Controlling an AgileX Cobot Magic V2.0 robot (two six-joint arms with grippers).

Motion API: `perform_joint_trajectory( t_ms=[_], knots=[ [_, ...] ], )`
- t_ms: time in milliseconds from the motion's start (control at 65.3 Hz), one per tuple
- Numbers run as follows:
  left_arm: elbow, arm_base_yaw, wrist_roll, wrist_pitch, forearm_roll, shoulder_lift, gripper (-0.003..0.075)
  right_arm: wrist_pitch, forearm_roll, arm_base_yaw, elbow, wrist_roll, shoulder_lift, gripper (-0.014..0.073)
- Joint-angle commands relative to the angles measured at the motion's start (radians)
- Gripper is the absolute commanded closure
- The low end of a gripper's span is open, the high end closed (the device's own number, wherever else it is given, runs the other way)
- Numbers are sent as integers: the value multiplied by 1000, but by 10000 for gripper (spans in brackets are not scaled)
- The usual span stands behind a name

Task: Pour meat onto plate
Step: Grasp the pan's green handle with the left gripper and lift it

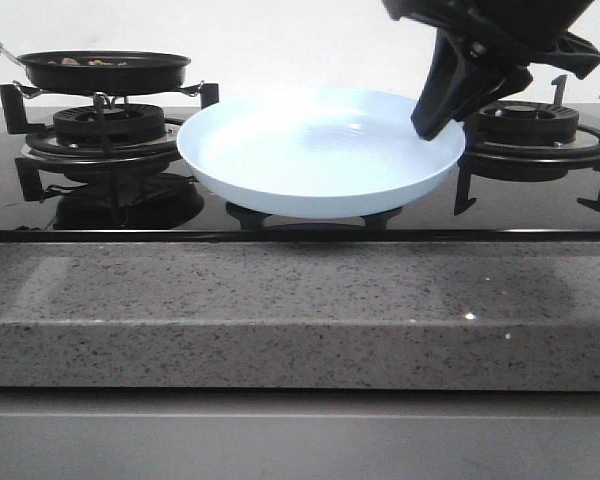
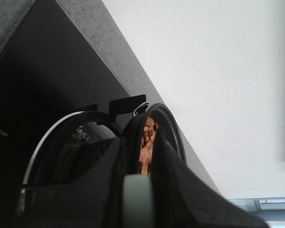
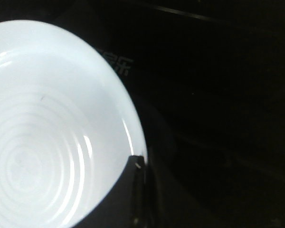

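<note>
The meat (image 1: 92, 62) lies in the frying pan (image 1: 105, 71) on the far-left burner, its handle clamped in the left end effector (image 2: 138, 199), well left of the empty pale-blue plate (image 1: 320, 150), whose right rim the right end effector (image 1: 442, 115) grips.

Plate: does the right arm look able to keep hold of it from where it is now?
Probably yes. The right gripper already sits at the plate rim, one finger on its edge; nothing lies between. The pan stands well left.
</note>
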Motion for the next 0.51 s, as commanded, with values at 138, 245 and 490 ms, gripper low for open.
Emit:
perform_joint_trajectory(
  t_ms=[138, 245, 490],
  knots=[
    [-30, 2, 64, 83, -133, -84, 741, -39, 20, 1, -24, -11, -45, 663],
    [-19, 2, 71, 94, -132, -135, 741, -39, 20, 1, -24, -11, -45, 663],
    [124, -12, 190, 101, -213, -328, 741, -39, 20, 1, -24, -11, -45, 663]
  ],
)
